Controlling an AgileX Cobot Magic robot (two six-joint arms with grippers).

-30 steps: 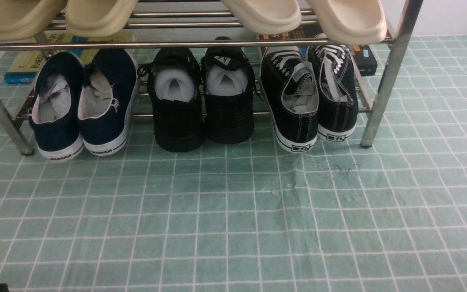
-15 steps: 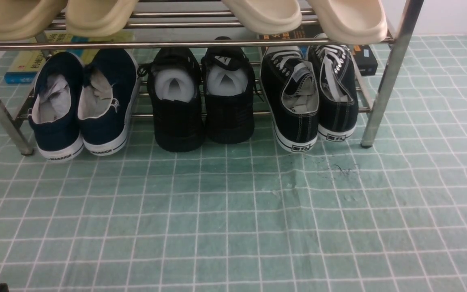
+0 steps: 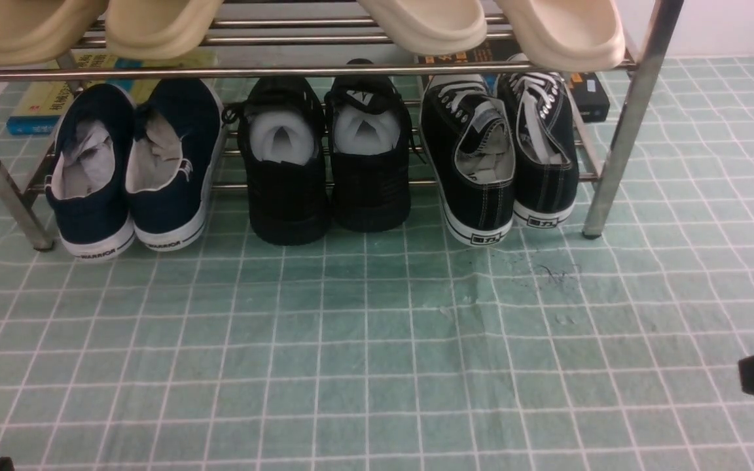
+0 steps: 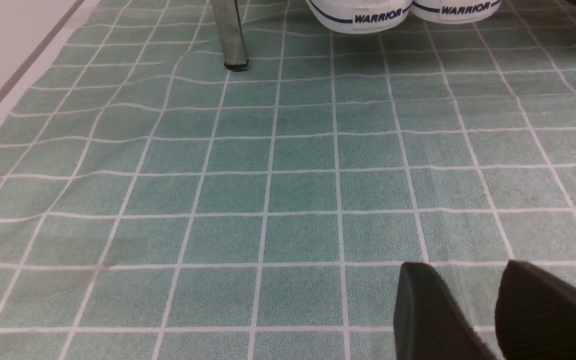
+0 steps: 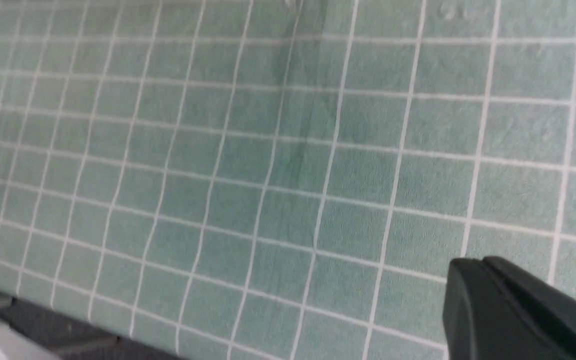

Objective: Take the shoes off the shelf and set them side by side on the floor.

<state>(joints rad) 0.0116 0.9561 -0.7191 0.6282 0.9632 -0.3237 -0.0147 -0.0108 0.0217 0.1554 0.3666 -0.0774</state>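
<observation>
- Shoes (image 3: 482,196) sat untouched on the shelf (image 3: 620,144); nothing placed on the floor (image 3: 364,340) yet.
- Right gripper (image 5: 473,285) looked closed, I think, and empty; left gripper (image 4: 465,280) jaws stood apart, empty.

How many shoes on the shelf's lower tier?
6: navy pair at left, all-black pair in the middle, canvas pair at right. None seem hidden.

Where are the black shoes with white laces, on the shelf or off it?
On it. Both shoes lie across the lower bars of the shelf, heels poking out front.
</observation>
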